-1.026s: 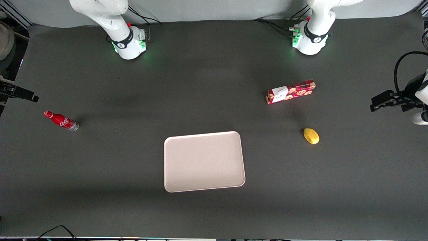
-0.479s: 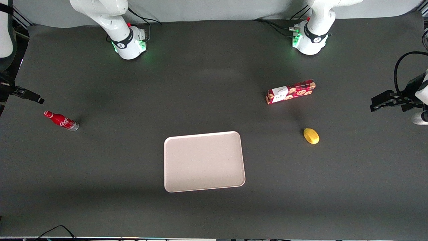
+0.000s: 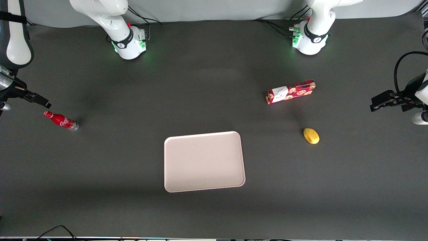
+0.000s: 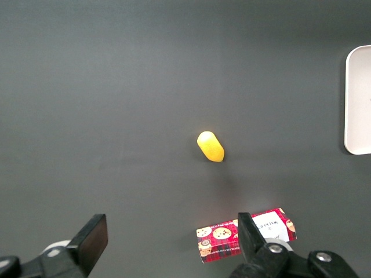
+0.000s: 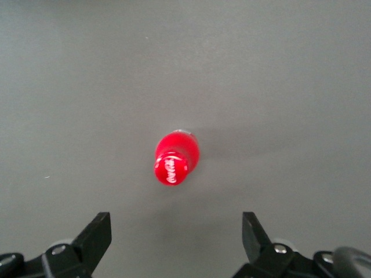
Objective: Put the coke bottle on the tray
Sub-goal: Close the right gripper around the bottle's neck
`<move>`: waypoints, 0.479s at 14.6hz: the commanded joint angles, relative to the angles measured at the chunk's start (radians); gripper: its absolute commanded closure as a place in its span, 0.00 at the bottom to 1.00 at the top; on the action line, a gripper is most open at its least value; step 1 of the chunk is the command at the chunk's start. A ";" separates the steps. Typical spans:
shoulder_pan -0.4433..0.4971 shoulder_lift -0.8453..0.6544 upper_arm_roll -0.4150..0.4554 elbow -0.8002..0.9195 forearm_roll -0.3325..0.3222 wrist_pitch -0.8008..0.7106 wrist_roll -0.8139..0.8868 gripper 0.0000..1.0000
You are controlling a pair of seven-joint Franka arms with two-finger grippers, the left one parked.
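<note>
Right wrist view: gripper spread wide above the upright, glossy red coke bottle — round cap up; smooth beige tray, round-cornered, lies well apart.

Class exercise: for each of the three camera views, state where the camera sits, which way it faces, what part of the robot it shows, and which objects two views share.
Front view: high above the table, facing the arm bases; the gripper hangs just above the coke bottle, with the tray mid-table.
Right wrist view: on the working arm, looking down past its open fingers onto the bottle's cap.
Left wrist view: on the parked arm, looking down at the yellow object and cookie box.
Shared: the bottle in front and right wrist views; the tray, box and yellow object in front and left wrist views.
</note>
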 commanded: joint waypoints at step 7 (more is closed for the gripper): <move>0.020 0.149 -0.020 0.001 0.034 0.141 -0.028 0.00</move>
